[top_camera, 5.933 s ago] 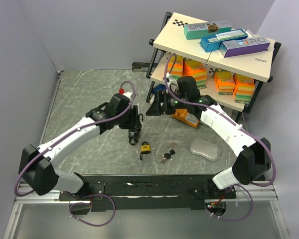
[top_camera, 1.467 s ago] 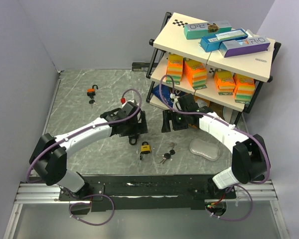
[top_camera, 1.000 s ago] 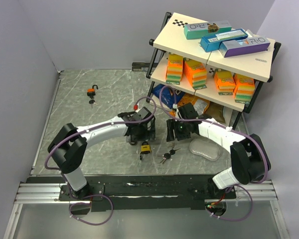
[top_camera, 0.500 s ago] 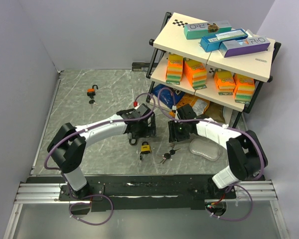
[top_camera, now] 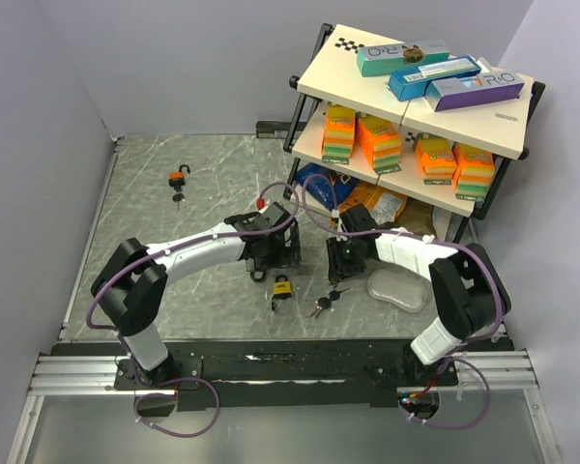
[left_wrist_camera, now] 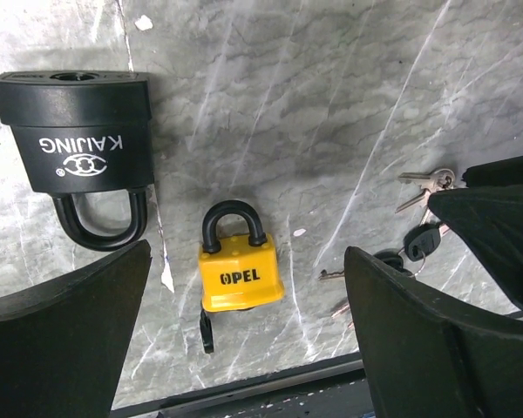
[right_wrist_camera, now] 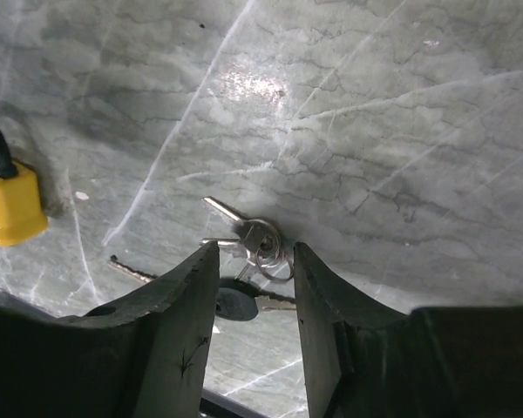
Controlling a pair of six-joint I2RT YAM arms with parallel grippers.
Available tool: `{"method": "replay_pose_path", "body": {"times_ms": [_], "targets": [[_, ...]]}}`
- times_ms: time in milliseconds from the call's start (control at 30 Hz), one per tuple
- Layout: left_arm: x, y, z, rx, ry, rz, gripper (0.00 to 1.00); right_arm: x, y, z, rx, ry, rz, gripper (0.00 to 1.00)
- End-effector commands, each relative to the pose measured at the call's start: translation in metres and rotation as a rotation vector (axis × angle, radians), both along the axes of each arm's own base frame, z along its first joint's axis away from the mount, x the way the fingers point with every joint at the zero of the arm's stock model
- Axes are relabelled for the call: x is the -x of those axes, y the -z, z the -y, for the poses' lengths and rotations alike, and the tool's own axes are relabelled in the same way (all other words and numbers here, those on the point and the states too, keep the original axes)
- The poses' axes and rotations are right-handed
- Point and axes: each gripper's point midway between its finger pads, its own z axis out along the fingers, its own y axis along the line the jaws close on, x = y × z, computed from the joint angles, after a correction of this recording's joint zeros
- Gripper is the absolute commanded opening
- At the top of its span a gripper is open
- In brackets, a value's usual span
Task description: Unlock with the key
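Note:
A yellow padlock [top_camera: 282, 287] [left_wrist_camera: 240, 270] lies flat on the marble table, shackle closed, with a small black piece [left_wrist_camera: 207, 331] poking out under its base. My left gripper [top_camera: 274, 253] [left_wrist_camera: 247, 252] hovers just above it, open wide, one finger on each side. A bunch of keys [top_camera: 326, 300] [right_wrist_camera: 257, 248] lies to the right of the padlock. My right gripper [top_camera: 340, 263] [right_wrist_camera: 255, 252] is low over the bunch. Its jaws stand narrowed astride the key ring, with a gap still showing. A black padlock [left_wrist_camera: 78, 144] lies behind the yellow one.
A shelf rack [top_camera: 416, 97] with boxes and orange packs stands at the back right, snack bags [top_camera: 367, 203] under it. A clear plastic lid [top_camera: 398, 288] lies right of the keys. An orange padlock [top_camera: 179, 177] sits far left. The table's front edge [left_wrist_camera: 244, 396] is close.
My right gripper has slid down and slightly right over the keys, and its jaws have narrowed around the ring. The left gripper has settled above the yellow padlock, and opened wide.

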Motion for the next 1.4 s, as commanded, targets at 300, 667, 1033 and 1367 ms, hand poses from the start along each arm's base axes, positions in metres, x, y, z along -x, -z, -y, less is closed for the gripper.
{"method": "replay_pose_path", "body": {"times_ms": [300, 667, 1033, 1367], "targets": [[-0.009, -0.013, 0.005, 0.052, 0.003, 0.028, 0.96, -0.003, 0.011, -0.008, 0.01, -0.032, -0.028, 0.35], [-0.012, -0.02, 0.003, 0.06, -0.009, 0.038, 0.96, -0.002, 0.011, -0.008, 0.012, -0.032, -0.035, 0.07], [-0.028, -0.057, 0.01, 0.137, -0.019, 0.098, 0.96, -0.01, -0.019, -0.017, -0.069, -0.019, 0.003, 0.0], [-0.034, -0.114, 0.024, 0.3, -0.023, 0.172, 0.96, -0.025, -0.059, -0.025, -0.173, 0.02, 0.043, 0.0]]}}
